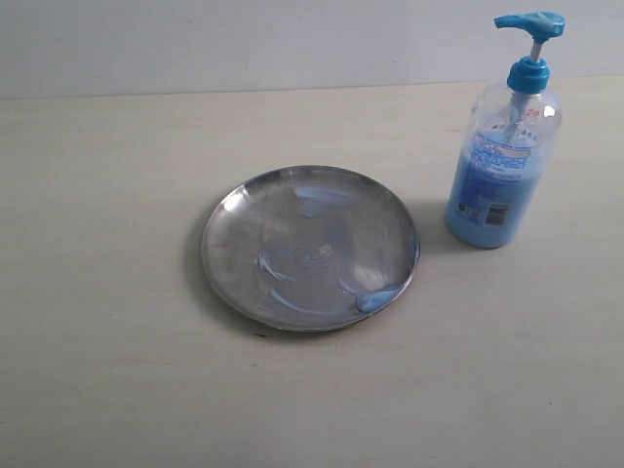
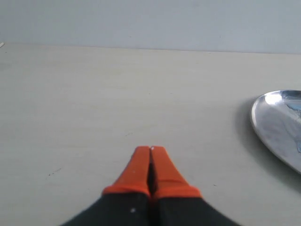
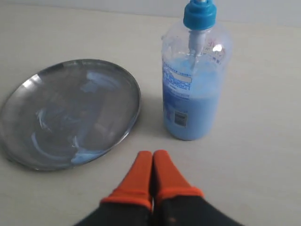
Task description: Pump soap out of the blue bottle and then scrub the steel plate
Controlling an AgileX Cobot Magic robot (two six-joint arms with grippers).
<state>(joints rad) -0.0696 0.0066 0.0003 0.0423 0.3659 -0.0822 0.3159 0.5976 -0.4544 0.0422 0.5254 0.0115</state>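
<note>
The steel plate (image 1: 310, 247) lies flat in the middle of the table, smeared with pale blue soap (image 1: 378, 298) that pools at its near right rim. To its right stands the blue bottle (image 1: 504, 161), upright, about half full, pump head (image 1: 531, 23) raised. Neither arm shows in the exterior view. My right gripper (image 3: 153, 153) is shut and empty, hovering short of the bottle (image 3: 194, 80) and beside the plate (image 3: 70, 110). With its orange fingers pressed together on nothing, my left gripper (image 2: 151, 149) is shut over bare table, and the plate's rim (image 2: 277, 125) lies off to one side.
A pale wooden tabletop (image 1: 107, 292) spreads around the plate and bottle. A light grey wall (image 1: 244, 39) runs along the table's far edge.
</note>
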